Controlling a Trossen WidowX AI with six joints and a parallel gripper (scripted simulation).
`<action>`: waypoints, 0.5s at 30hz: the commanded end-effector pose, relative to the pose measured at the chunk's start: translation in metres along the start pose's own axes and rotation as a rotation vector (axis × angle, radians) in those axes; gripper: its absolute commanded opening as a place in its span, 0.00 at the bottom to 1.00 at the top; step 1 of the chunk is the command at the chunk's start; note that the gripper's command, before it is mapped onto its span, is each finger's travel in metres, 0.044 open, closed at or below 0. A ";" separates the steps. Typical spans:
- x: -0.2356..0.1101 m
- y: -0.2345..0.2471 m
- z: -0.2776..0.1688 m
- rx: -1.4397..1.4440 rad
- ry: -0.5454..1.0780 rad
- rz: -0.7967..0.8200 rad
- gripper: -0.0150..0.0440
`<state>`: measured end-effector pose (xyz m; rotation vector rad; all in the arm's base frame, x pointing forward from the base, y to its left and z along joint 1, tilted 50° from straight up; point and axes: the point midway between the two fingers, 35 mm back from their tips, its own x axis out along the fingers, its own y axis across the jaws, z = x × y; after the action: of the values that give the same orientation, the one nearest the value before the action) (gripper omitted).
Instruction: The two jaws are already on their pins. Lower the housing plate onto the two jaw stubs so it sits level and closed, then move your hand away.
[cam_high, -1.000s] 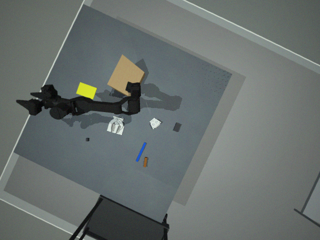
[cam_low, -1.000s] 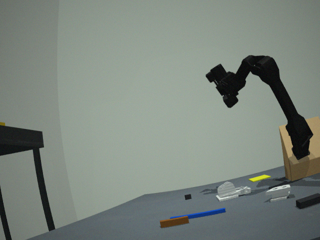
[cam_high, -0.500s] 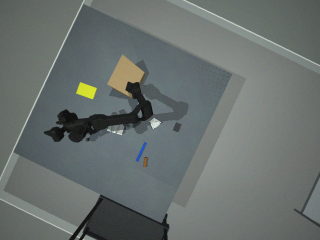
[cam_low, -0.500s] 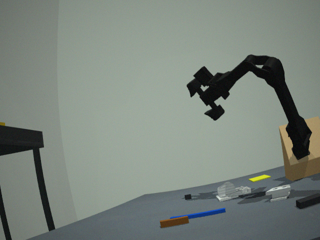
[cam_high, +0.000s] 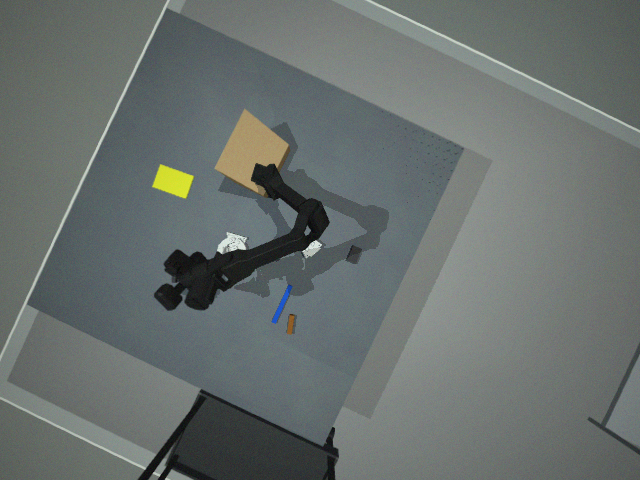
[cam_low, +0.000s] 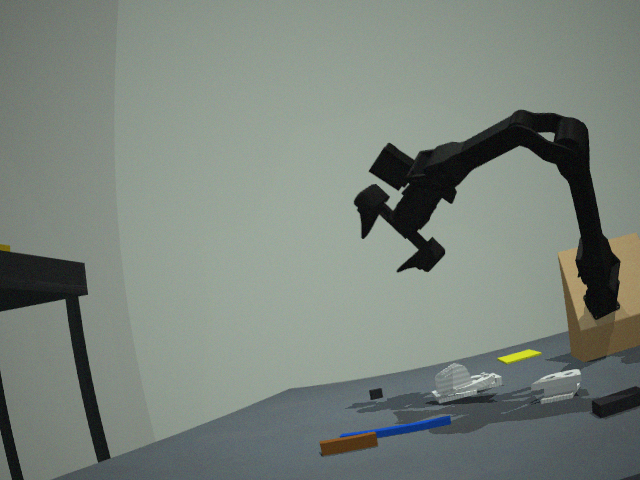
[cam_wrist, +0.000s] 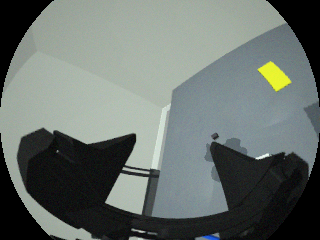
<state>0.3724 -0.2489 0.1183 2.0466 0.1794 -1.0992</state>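
in the exterior view, read from left to right, we first see a dark side table (cam_high: 253, 439) (cam_low: 41, 273), apart from the main surface (cam_high: 113, 206) (cam_low: 232, 459) (cam_wrist: 195, 110). on that surface we find an orange block (cam_high: 291, 324) (cam_low: 351, 444), a blue bar (cam_high: 281, 304) (cam_low: 413, 426) near it, and a small black cube (cam_low: 375, 393) (cam_wrist: 215, 136). above, we note the fingers (cam_high: 168, 297) (cam_low: 428, 255), spread wide with nothing between them, raised well off the surface. next we identify the white jaw assembly (cam_high: 232, 242) (cam_low: 454, 384), then a yellow rectangle (cam_high: 173, 181) (cam_low: 519, 356) lying flat beyond it. farther right we locate the white housing plate (cam_high: 312, 249) (cam_low: 558, 383), apart from the jaw assembly and not seated on it. at far right we observe a black block (cam_high: 354, 254) (cam_low: 617, 401) and, behind it, a tan box (cam_high: 248, 144) (cam_low: 625, 258).
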 end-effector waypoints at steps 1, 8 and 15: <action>-0.017 -0.022 -0.034 0.007 0.079 -0.074 1.00; -0.052 -0.063 -0.089 0.016 0.207 -0.218 1.00; -0.095 -0.109 -0.132 0.026 0.315 -0.376 1.00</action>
<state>0.3613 -0.0904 0.1612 2.2302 0.6421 -0.9947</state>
